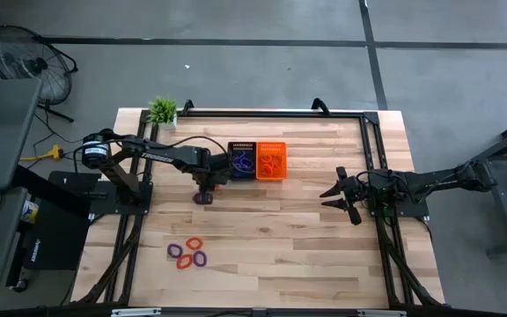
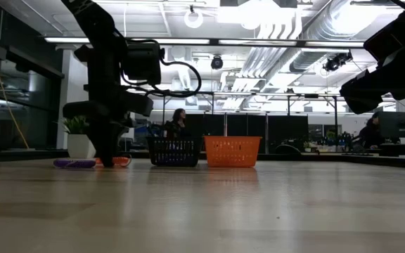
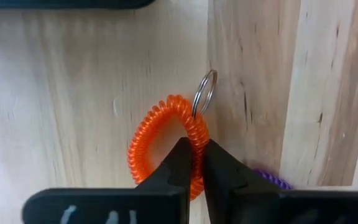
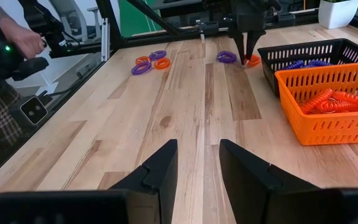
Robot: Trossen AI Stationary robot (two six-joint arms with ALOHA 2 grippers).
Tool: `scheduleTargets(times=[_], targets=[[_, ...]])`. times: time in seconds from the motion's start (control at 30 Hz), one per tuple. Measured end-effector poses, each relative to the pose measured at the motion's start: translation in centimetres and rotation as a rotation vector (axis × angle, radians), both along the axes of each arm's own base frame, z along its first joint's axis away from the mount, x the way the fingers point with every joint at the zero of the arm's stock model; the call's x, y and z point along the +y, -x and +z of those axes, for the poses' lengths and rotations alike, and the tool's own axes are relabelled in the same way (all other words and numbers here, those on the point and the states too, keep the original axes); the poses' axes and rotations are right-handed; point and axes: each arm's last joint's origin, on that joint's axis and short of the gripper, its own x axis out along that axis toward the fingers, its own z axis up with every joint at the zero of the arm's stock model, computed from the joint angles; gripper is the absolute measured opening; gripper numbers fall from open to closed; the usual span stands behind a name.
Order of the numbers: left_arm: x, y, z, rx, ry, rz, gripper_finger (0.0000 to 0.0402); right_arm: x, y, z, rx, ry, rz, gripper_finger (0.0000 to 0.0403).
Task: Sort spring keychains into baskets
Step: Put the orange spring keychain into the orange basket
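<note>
One coil in my claw: I am pinching an orange keychain point(image 3: 166, 146) across its wire, my left gripper point(image 3: 194, 163) clamped down tight on the coil while it is lying flat on the wood; its metal split ring point(image 3: 205, 93) is pointing away from my fingers, so I am gripping the springy part and not the slippery ring.
Neighbour coil: a purple keychain point(image 3: 272, 179) is lying just beside my fingers, untouched; I judge I am taking the two one at a time so the colours stay apart.
Where this is happening: I am working on the table point(image 1: 306, 229) just to the left of the black basket point(image 1: 242, 160).
Baskets: the black basket is holding purple coils and the orange basket point(image 1: 271, 160), touching it, is holding orange ones, so mine is due for the orange basket, a short carry past the black one.
Loose cluster: four more keychains point(image 1: 187, 254), purple and orange mixed, are lying close together toward the near edge, not yet sorted.
My other claw: my right gripper point(image 4: 196, 163) is hanging partly open and empty over the table's right side, out of the way.
Corner: a small potted plant point(image 1: 163, 110) is standing clear of my path.
</note>
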Motion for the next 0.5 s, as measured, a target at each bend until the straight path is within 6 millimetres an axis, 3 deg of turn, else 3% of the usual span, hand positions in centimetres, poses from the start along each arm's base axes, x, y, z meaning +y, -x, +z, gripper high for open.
scheduleTargets(times=[0.23,0.5], targets=[[-0.1,0.4,1.4,-0.05,0.001,0.048,0.0026,0.0,0.0,0.0,0.0,0.0,0.0,0.0114],[-0.3,1.7,5.0,-0.153,-0.005,0.123,0.0024,0.0,0.0,0.0,0.0,0.0,0.0,0.0114]])
